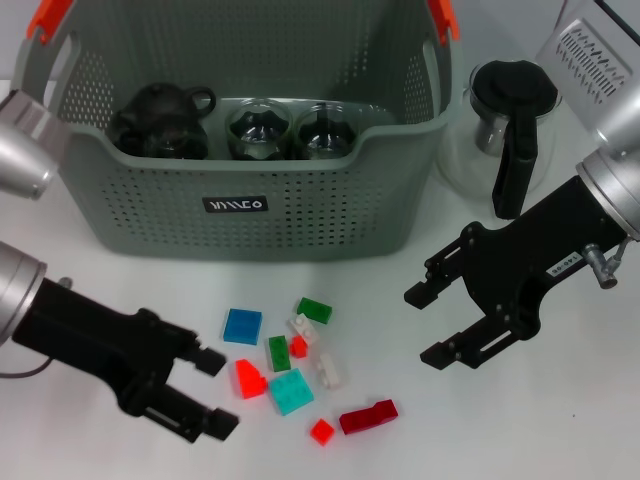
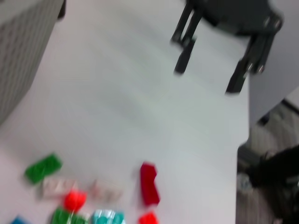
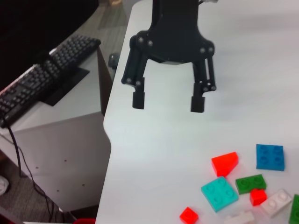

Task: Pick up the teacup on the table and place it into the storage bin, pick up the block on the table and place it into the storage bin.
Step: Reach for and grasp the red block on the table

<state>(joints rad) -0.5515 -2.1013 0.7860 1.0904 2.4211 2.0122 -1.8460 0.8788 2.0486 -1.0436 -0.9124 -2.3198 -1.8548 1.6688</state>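
The grey storage bin [image 1: 250, 200] stands at the back of the white table [image 1: 420, 430]. Inside it are two glass teacups [image 1: 258, 132] next to a dark teapot [image 1: 160, 122]. Several small blocks lie in front of the bin, among them a blue one [image 1: 242, 326], a teal one [image 1: 291, 391] and a dark red one [image 1: 368, 416]. My left gripper [image 1: 217, 393] hovers open and empty just left of the blocks; the right wrist view also shows the left gripper [image 3: 168, 101]. My right gripper [image 1: 423, 325] hangs open and empty to the right of them.
A clear glass pitcher [image 1: 505, 130] with a black lid stands right of the bin, behind my right arm. The white part at the far right is my right arm. Beyond the table's front edge is a desk with a keyboard [image 3: 46, 70].
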